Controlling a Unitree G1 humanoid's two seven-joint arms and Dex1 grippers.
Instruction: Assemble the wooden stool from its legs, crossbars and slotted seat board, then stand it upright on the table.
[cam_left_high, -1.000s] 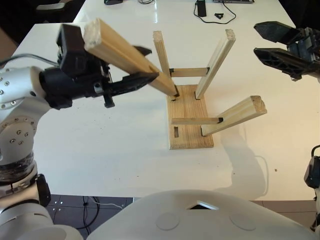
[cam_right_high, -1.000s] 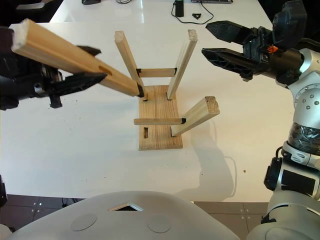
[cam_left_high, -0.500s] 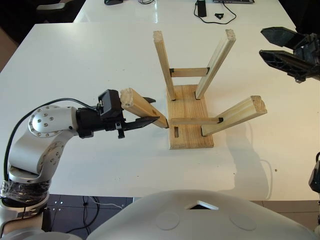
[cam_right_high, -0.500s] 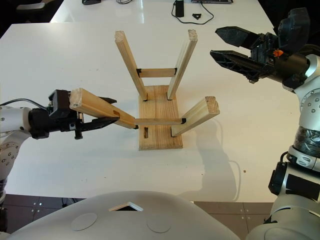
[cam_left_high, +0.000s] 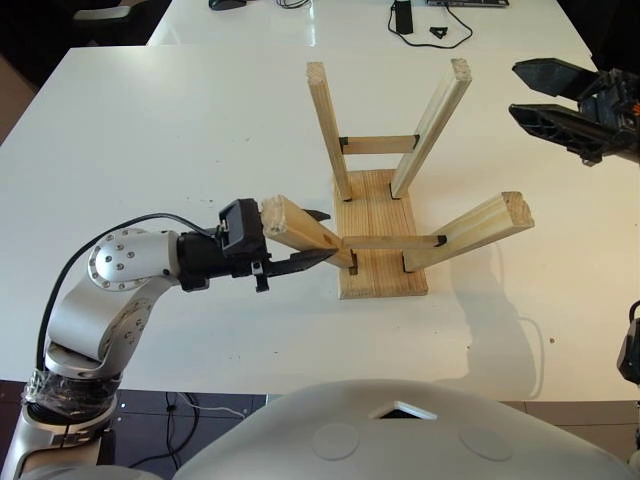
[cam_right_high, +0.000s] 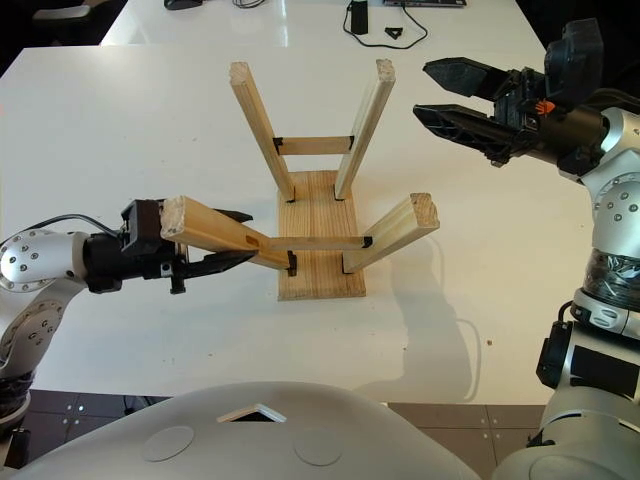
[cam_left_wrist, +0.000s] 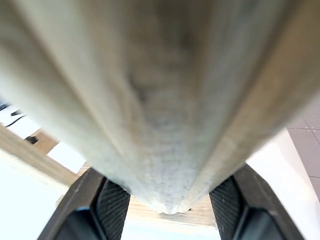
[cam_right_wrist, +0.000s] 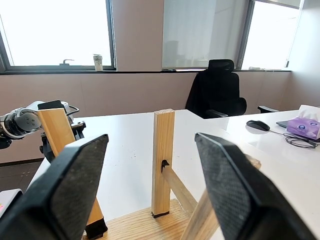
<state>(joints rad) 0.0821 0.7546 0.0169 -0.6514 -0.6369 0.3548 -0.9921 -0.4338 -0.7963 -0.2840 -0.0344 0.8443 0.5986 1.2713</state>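
The slotted seat board (cam_left_high: 381, 283) lies flat on the white table (cam_left_high: 180, 130). Two legs (cam_left_high: 328, 130) (cam_left_high: 432, 125) stand in its far slots, joined by a crossbar (cam_left_high: 378, 145). A third leg (cam_left_high: 470, 229) leans out to the right at the near end, with a crossbar (cam_left_high: 390, 241) running left from it. My left gripper (cam_left_high: 318, 238) is shut on the fourth leg (cam_left_high: 290, 222), which slants down to the board's near-left slot beside that crossbar's free end. The leg sits between the pads (cam_left_wrist: 107, 207) in the left wrist view. My right gripper (cam_right_high: 420, 88) hangs open in the air right of the stool.
A black device with cable (cam_left_high: 402, 15) and a mouse (cam_left_high: 228, 4) lie near the table's far edge. An office chair (cam_right_wrist: 217, 87) stands beyond the table. Bare table surface stretches to the left and right of the board.
My left arm has brought the fourth leg down from high on the left and moved it right, to the board's near-left slot. The right gripper has shifted only slightly and stays open.
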